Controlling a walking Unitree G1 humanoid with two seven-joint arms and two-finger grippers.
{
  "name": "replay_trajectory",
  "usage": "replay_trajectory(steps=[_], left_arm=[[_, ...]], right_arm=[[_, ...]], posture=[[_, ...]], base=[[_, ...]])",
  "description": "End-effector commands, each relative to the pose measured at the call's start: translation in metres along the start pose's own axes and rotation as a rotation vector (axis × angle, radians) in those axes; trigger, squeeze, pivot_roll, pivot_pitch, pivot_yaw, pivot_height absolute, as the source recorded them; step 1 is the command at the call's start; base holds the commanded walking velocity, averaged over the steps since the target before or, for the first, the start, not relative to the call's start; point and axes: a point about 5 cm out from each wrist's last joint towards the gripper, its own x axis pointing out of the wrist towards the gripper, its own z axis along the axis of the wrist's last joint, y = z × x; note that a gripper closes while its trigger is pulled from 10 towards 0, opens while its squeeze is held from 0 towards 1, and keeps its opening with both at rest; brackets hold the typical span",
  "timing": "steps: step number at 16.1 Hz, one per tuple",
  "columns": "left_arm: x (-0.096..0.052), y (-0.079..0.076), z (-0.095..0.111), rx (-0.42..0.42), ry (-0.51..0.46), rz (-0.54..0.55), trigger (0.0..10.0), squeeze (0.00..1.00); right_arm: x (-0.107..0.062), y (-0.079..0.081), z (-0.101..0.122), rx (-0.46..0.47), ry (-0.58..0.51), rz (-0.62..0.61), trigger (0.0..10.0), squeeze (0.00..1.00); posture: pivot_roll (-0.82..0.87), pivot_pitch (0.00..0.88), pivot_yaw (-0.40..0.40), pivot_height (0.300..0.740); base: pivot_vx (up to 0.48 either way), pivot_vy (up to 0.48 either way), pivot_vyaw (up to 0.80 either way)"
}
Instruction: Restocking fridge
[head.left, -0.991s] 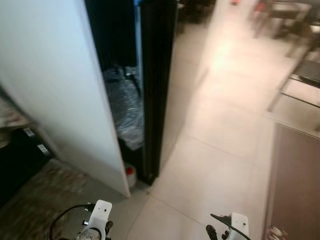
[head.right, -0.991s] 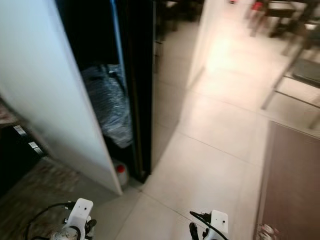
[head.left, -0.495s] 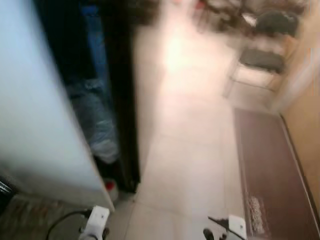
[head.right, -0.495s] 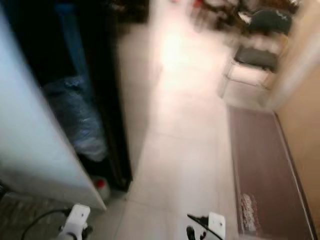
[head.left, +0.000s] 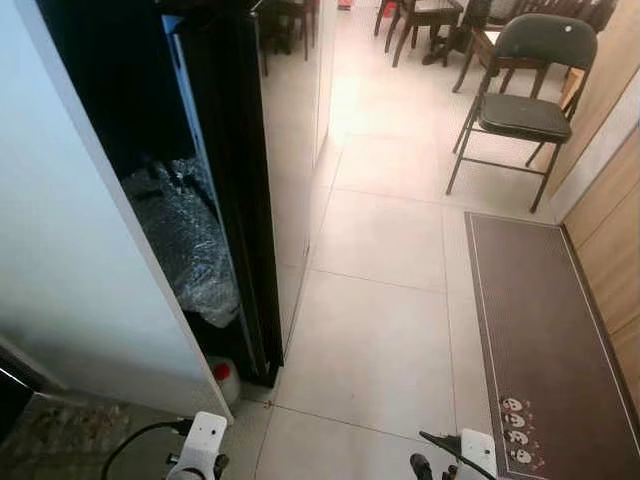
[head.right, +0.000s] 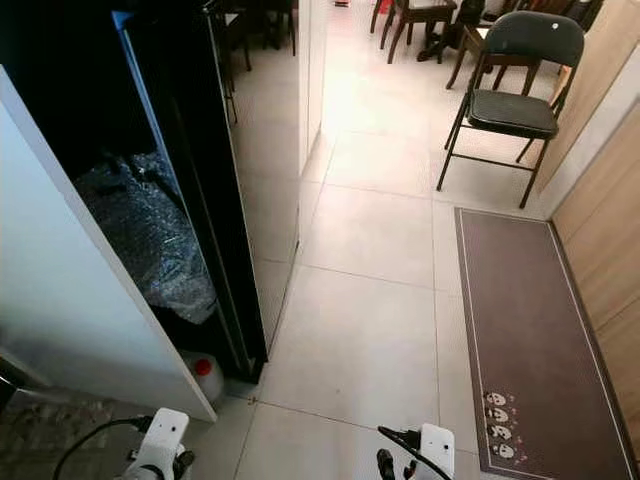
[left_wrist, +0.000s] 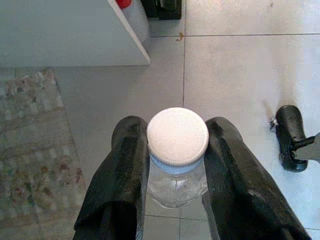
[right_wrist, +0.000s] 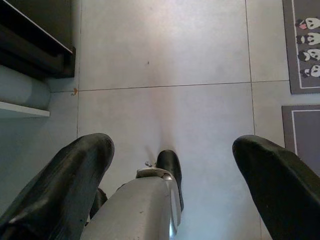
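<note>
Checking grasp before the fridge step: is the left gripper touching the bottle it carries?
Touching. In the left wrist view, the left gripper has both black fingers pressed against the neck of the white-capped bottle, with no gap on either side.

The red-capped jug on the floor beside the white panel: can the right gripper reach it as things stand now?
Probably not yet. The right gripper hangs open over bare floor tiles, while the red-capped jug sits tucked between the white panel and the dark door, on the left gripper's side.
</note>
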Motion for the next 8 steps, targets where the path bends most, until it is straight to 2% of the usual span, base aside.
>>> replay_trajectory(steps=[1,2,6,8], left_arm=[[0.0000,0.0024,-0.0004,-0.022,0.006,0.009,10.0,0.00],[-0.0001,0.0028,-0.0007,-0.023,0.006,0.010,10.0,0.00],[-0.0005,0.0031,-0.0031,-0.037,0.014,0.015,10.0,0.00],[-0.0005,0.0031,-0.0030,-0.040,0.014,0.015,10.0,0.00]], right_arm=[[-0.0005,-0.0028,-0.0002,0.002,0.002,-0.012,10.0,0.00],[-0.0005,-0.0027,-0.0001,0.002,0.002,-0.011,10.0,0.00],[-0.0002,-0.0018,0.0007,0.005,-0.003,-0.009,10.0,0.00],[-0.0001,-0.0017,0.0011,0.004,-0.005,-0.008,10.0,0.00]], posture=[[-0.12,0.053,-0.016,0.740],[-0.12,0.055,-0.016,0.740],[-0.12,0.060,-0.016,0.740],[-0.12,0.063,-0.015,0.740]], base=[[0.000,0.285,0.00],[0.000,0.000,0.00],[0.000,0.214,0.00],[0.000,0.000,0.00]])
